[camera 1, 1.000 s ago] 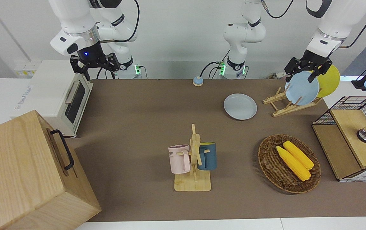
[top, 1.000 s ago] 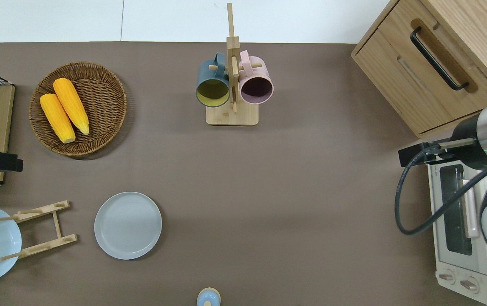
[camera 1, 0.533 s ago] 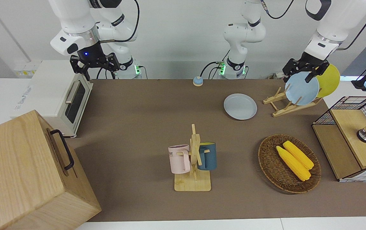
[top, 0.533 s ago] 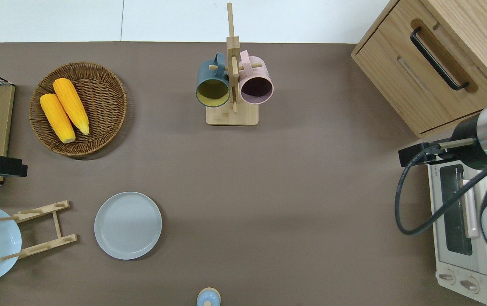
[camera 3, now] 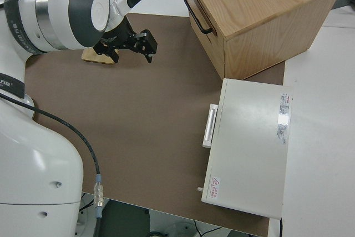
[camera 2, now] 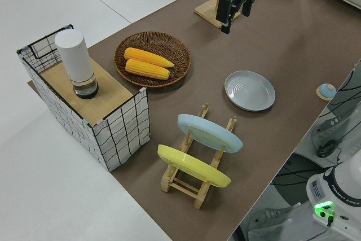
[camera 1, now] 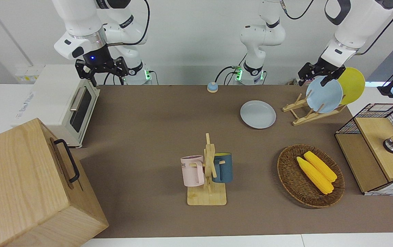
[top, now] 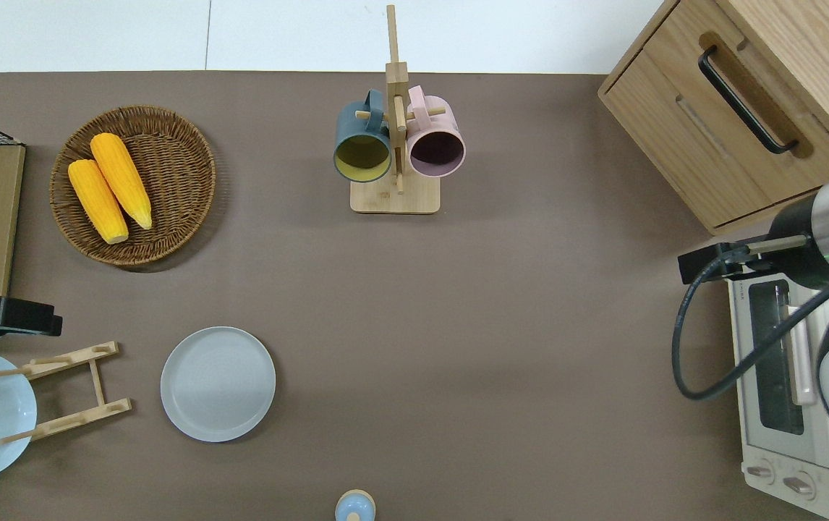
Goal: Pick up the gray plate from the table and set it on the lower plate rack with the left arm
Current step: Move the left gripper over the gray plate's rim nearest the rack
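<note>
On surface beside plate rack (top: 67, 391), gray plate (top: 218, 383) lies ungrasped; lowest slot unfilled. Left gripper (camera 1: 316, 73) raised above rack, jaws spread, empty. Right arm parked. Whole task outstanding.

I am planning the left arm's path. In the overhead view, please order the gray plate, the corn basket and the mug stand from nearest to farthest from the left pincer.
1. Corn basket, farther from the robots than the left pincer.
2. Gray plate, beside the plate rack; nearly as close, hard to separate.
3. Mug stand, mid-table, clearly farthest.
</note>
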`<action>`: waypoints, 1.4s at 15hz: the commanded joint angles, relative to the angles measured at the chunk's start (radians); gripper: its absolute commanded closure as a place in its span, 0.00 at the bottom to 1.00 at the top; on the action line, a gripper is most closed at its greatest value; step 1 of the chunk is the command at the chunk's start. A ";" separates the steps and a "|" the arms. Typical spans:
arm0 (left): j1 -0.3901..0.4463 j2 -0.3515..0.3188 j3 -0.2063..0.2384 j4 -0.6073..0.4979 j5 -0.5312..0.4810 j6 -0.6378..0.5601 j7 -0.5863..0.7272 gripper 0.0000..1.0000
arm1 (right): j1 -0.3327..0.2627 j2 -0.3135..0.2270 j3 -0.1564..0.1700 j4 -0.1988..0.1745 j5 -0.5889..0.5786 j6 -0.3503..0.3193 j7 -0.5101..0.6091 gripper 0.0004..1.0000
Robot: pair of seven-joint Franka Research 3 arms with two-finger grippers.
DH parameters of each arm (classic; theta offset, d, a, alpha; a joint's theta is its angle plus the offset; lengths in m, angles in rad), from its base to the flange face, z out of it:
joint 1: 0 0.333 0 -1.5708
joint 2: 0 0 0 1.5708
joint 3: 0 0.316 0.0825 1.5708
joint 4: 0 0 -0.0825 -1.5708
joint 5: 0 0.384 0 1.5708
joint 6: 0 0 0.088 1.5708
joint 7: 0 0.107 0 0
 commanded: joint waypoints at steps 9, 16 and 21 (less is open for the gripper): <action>-0.015 -0.257 -0.030 -0.626 -0.003 0.431 -0.030 0.00 | -0.019 -0.003 0.018 0.009 -0.002 -0.014 0.013 0.02; -0.017 -0.243 -0.065 -0.811 -0.003 0.674 -0.083 0.00 | -0.019 -0.001 0.018 0.009 -0.002 -0.014 0.013 0.02; -0.017 -0.203 -0.065 -0.838 -0.003 0.749 -0.083 0.00 | -0.019 -0.003 0.018 0.009 -0.002 -0.013 0.013 0.02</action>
